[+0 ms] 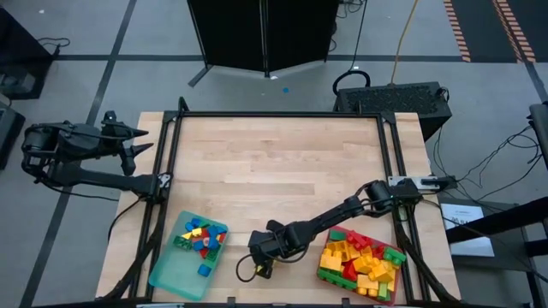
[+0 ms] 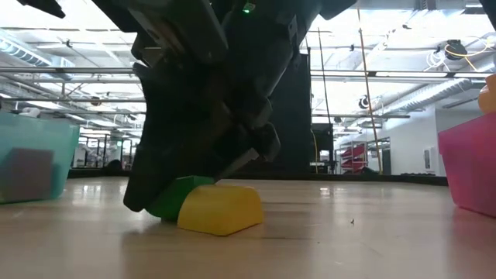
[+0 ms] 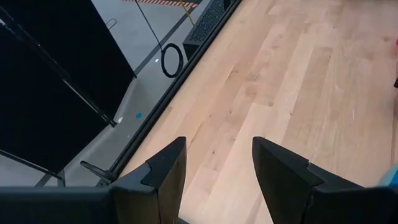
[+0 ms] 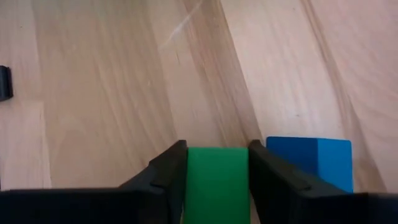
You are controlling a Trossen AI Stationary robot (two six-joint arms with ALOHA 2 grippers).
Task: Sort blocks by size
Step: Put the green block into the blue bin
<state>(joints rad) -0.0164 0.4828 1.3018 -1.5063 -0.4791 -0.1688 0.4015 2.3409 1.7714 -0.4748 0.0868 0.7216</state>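
Teal tray (image 1: 171,275) of small bricks lies left of the work point, red tray (image 1: 324,272) of larger bricks right. Right gripper (image 4: 217,163) is down at the table's front between them, fingers clamped on a green brick (image 4: 217,180); yellow brick (image 2: 219,208) touching, blue brick (image 4: 314,160) just beside. Left gripper (image 3: 217,165) parked off the table's left edge, fingers apart, holding nothing.

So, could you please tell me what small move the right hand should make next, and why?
Probably lift straight up: the right hand is shut on a green block resting on the table, with a yellow block and a blue block close by.
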